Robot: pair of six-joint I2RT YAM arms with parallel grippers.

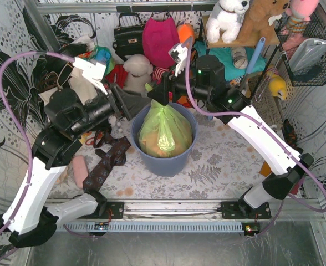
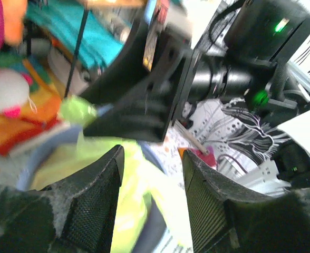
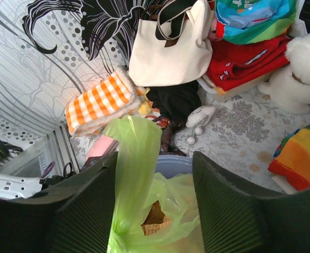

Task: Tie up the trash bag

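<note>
Over bin (image 1: 168, 163) rim: left end effector (image 2: 152, 158) and right end effector (image 3: 154, 161) both released, trash bag (image 1: 164, 130) tail loose between right jaws; risk: tail flopping away before closure.

**Arms.** The left arm (image 1: 38, 185) and right arm (image 1: 265, 141) are of identical build. Long links carry smooth, white, tapered shells. Joints are black cylindrical housings.

**Bases.** The left base plate (image 1: 112, 209) and right base plate (image 1: 246, 210) are flat and black.

**Cabling.** One lilac left cable (image 1: 25, 138) and one lilac right cable (image 1: 314, 166) run outside the shells.

**Indicators.** Green lights (image 1: 198, 71) glow on the right arm's black housings.

**Wrists.** A white left bracket (image 1: 92, 69) and a white right bracket (image 1: 179, 54) sit above the black wrists.

**Fingers.** The left fingers (image 2: 94, 203) are broad and black, with grid-textured inner faces and grey-scuffed edges. The right fingers (image 3: 91, 221) are black and finely ribbed.
</note>
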